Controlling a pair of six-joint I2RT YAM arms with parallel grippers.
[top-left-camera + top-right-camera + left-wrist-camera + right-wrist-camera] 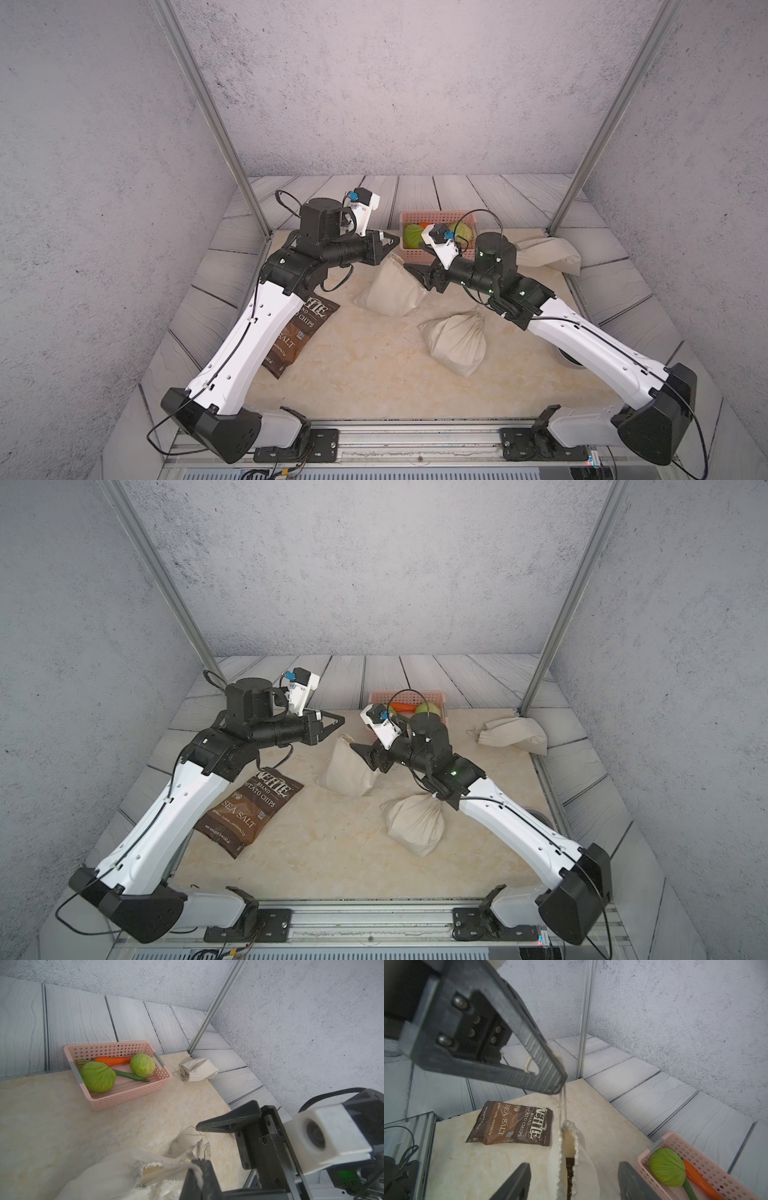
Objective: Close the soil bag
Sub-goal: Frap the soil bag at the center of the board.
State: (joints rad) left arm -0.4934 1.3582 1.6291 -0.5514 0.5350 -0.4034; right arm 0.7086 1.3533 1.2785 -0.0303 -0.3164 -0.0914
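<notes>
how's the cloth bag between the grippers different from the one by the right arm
The middle bag has an open mouth with soil showing; the front bag is cinched shut. The middle bag's drawstring is pinched by the left gripper; no gripper holds the front bag. Both are cream cloth sacks.

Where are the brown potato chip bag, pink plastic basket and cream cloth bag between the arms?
Brown potato chip bag (249,808): in a top view, printed front.
Pink plastic basket (128,1096): left wrist view, perforated side wall.
Cream cloth soil bag (347,771): in a top view, bulging side.
</notes>
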